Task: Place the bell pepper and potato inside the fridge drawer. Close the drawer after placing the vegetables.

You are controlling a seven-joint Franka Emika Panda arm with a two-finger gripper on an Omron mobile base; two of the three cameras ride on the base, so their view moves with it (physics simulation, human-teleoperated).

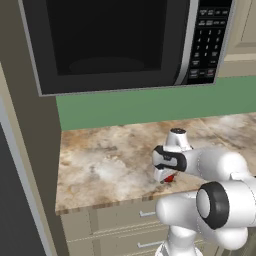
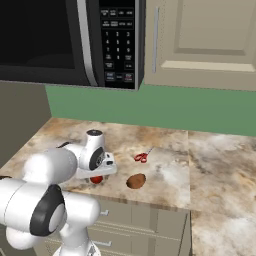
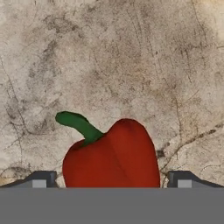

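Observation:
The red bell pepper [image 3: 111, 157] with its green stem lies on the marbled counter [image 1: 100, 165] near the front edge. My gripper [image 3: 111, 181] hangs just over it, open, one fingertip [image 3: 41, 179] on each side with a small gap to the pepper's skin. From the base views the pepper [image 1: 170, 178] [image 2: 96, 179] peeks out as a red spot under the gripper [image 1: 166, 174] [image 2: 98, 174]. The brown potato [image 2: 136, 181] sits on the counter a little to the right of the pepper. The fridge drawer is out of view.
Red-handled scissors [image 2: 142, 157] lie behind the potato. A black microwave [image 1: 110, 40] hangs above the counter, with beige wall cabinets [image 2: 200, 40] to its right. Cabinet drawers [image 1: 145, 214] run below the counter edge. A tall dark panel [image 1: 30, 165] bounds the counter's left.

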